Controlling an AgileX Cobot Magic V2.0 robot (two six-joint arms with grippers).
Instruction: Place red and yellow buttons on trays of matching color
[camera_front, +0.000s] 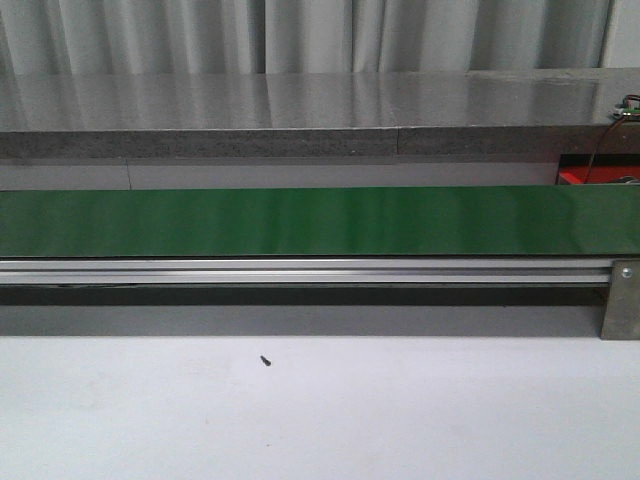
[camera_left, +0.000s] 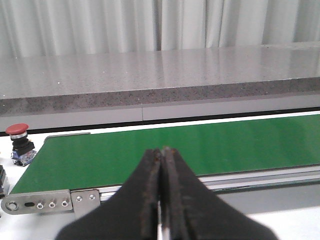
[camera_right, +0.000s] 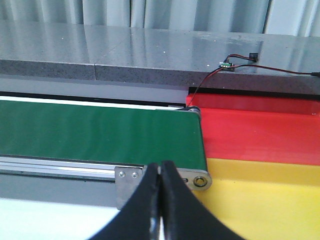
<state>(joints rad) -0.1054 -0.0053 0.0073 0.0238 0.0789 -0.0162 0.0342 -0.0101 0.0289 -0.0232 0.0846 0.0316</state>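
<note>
A green belt (camera_front: 300, 222) runs across the white tabletop (camera_front: 320, 410) in front of a grey stone ledge (camera_front: 300, 110). The left pincer (camera_left: 161, 165) is pressed fully closed with nothing between its fingers, and so is the right pincer (camera_right: 160, 182). 1 red button (camera_left: 18, 136) stands on the tabletop just beyond the belt's left end. At the belt's right end lie the red tray (camera_right: 260, 132) and, nearer the robot, the yellow tray (camera_right: 265, 200), touching side by side.
</note>
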